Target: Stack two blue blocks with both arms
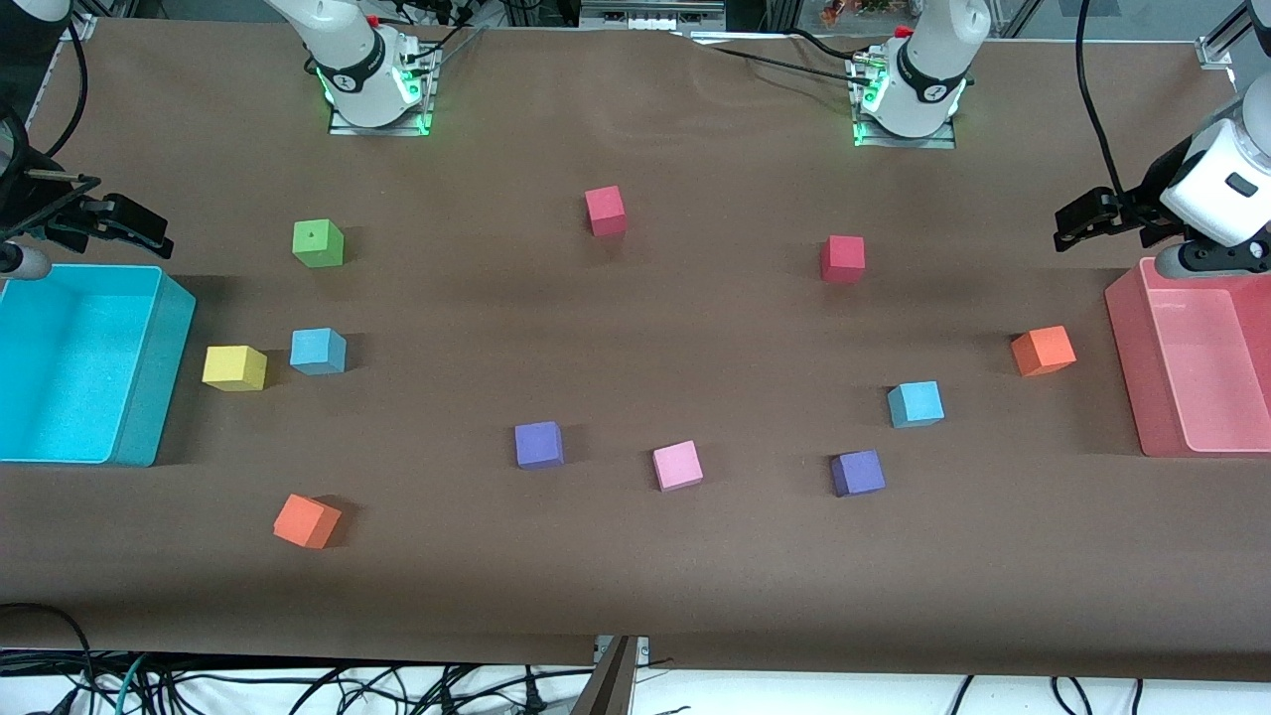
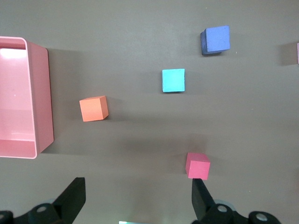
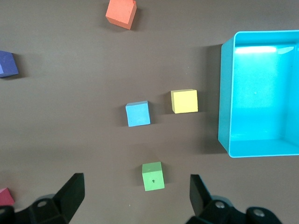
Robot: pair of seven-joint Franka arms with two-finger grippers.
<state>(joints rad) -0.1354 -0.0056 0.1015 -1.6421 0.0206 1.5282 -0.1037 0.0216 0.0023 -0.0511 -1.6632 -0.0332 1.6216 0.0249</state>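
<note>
Both blue blocks point(image 1: 318, 351) point(image 1: 915, 404) untouched, well apart. Left gripper point(image 2: 136, 198) over pink bin point(image 1: 1127, 328) edge, right gripper point(image 3: 135, 196) over turquoise bin point(image 1: 149, 397) edge — fingers spread, empty. Risk — grabbing purple cube point(image 1: 857, 473) near one blue block; off-centre placement topples stack.

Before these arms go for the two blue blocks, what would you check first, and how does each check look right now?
1. Left tool open, holding nothing: ok.
2. Right tool open, holding nothing: ok.
3. Blue block beside the yellow block, nothing on top: ok.
4. Second blue block, standing apart from the purple block: ok.
5. Blocks stacked: not ok, they lie toward separate ends of the table.
</note>
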